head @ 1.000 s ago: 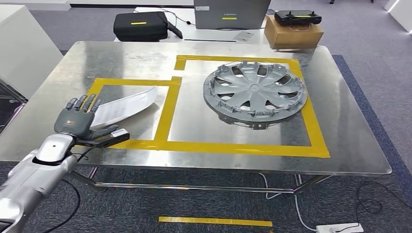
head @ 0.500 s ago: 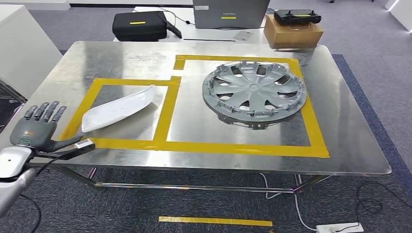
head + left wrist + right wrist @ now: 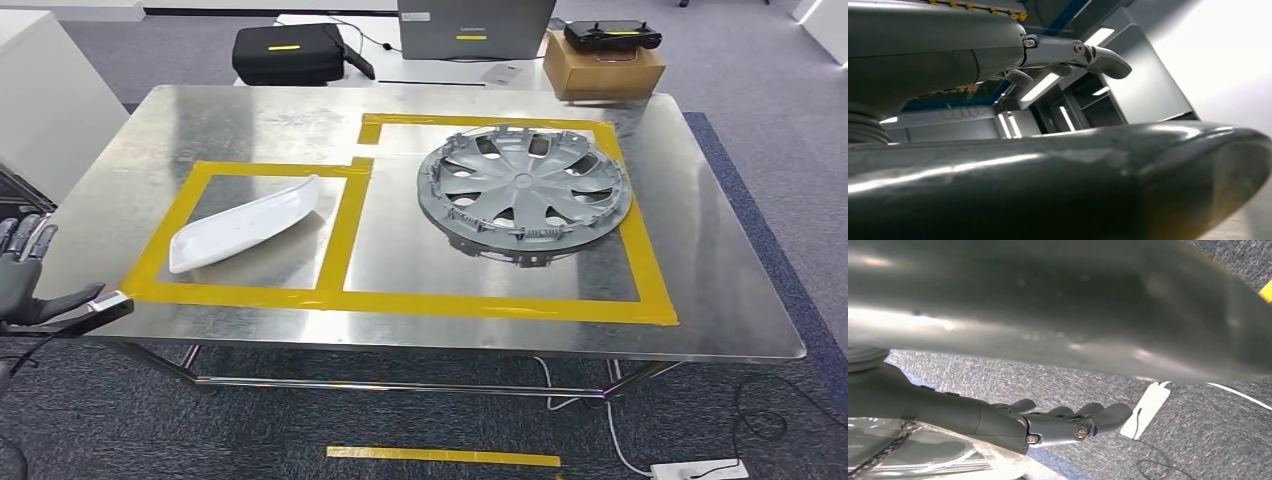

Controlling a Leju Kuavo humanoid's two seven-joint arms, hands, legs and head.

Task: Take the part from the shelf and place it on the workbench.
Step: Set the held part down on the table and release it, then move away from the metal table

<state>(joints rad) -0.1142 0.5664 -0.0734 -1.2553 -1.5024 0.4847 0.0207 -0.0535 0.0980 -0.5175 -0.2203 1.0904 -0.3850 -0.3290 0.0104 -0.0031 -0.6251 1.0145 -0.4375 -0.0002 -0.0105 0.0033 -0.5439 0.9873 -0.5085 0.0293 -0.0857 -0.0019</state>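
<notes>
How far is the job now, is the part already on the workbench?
Done, it seems: the white curved part lies on the steel workbench inside the smaller yellow-taped box. The left hand holds nothing, fingers apart, off the bench's left edge. Nothing visible remains to place.

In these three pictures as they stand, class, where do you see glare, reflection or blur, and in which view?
Head view: sharp; the steel workbench shows soft reflections, the hubcap crisp. Left wrist view: the thumb near the lens is a blurred dark mass with light streaks; bright washout beside it. Right wrist view: a blurred grey thumb across the frame; the right hand's fingers and carpet sharper.
</notes>
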